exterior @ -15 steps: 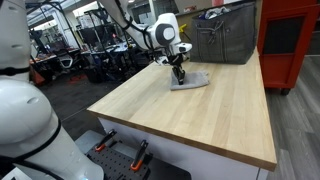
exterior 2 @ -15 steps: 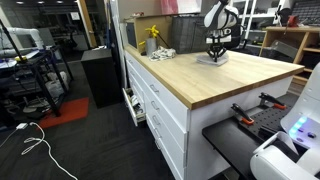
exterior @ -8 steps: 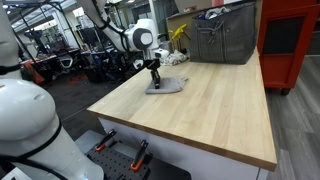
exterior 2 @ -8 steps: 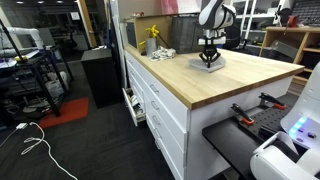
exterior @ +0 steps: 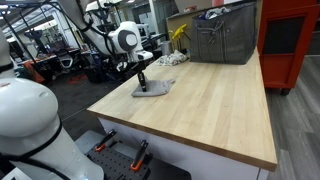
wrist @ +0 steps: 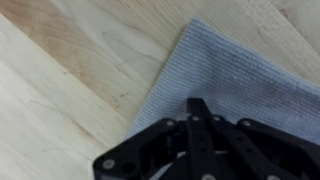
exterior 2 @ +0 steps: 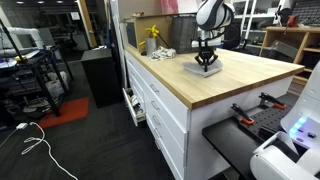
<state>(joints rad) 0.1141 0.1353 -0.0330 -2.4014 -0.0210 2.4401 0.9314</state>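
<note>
A grey cloth lies flat on the light wooden tabletop, near the middle of its left edge. My gripper points straight down onto the cloth with its fingers closed together on it. In an exterior view the cloth sits under the gripper on the left side of the counter. In the wrist view the shut black fingers press on the cloth near its corner, with bare wood to the left.
A grey fabric bag and a yellow object stand at the back of the table, next to a red cabinet. A yellow object and a crumpled rag sit at the counter's far end.
The gripper has slid steadily left along the tabletop, away from the fabric bag, and the grey cloth has moved along with it.
</note>
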